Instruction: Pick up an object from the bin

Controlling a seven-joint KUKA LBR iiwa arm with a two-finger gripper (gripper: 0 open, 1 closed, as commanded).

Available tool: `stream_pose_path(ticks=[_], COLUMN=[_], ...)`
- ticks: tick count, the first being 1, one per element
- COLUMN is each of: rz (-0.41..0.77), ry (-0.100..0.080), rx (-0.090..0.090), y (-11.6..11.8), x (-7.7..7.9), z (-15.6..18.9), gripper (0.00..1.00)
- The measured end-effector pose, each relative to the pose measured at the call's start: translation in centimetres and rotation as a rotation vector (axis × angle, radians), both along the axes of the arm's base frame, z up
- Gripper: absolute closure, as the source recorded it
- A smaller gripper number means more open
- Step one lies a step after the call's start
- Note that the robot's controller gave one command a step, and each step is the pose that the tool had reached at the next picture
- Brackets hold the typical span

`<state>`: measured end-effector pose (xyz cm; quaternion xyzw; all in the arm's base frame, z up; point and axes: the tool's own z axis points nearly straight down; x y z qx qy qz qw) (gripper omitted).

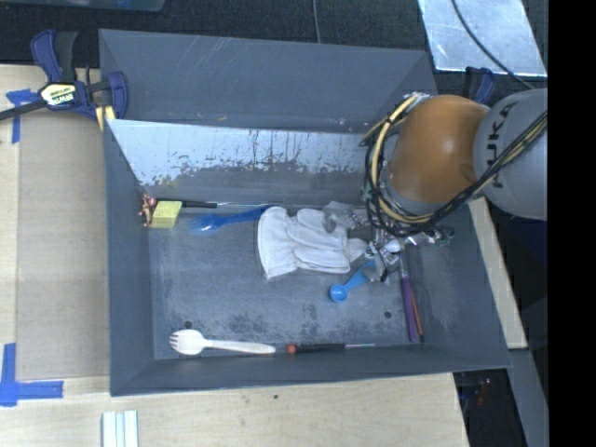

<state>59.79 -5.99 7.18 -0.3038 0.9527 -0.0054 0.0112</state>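
Note:
My gripper (384, 252) hangs low at the right side of the bin, under the orange wrist cover. Its tip stands just above a small blue utensil (347, 285) with a round end, which lies on the bin floor below it. A white glove (296, 240) lies crumpled just to the left of the gripper, its fingers reaching toward it. A dark purple pen (410, 307) lies along the right wall, just right of and below the gripper.
A blue spoon (223, 220) and a yellow block (165, 214) lie at the back left. A white plastic fork (216, 345) and a thin dark pen (326, 347) rest along the front wall. The arm and its cables cover the bin's right back corner.

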Motion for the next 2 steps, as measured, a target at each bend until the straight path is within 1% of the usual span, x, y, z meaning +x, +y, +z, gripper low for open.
stream_pose_path(ticks=[1, 2], rz=[0.009, 0.01], ry=[-0.002, -0.002], rx=[0.002, 0.002], y=[0.85, 0.85], x=[0.08, 0.08], z=[0.32, 0.32], gripper=[1.0, 1.0])
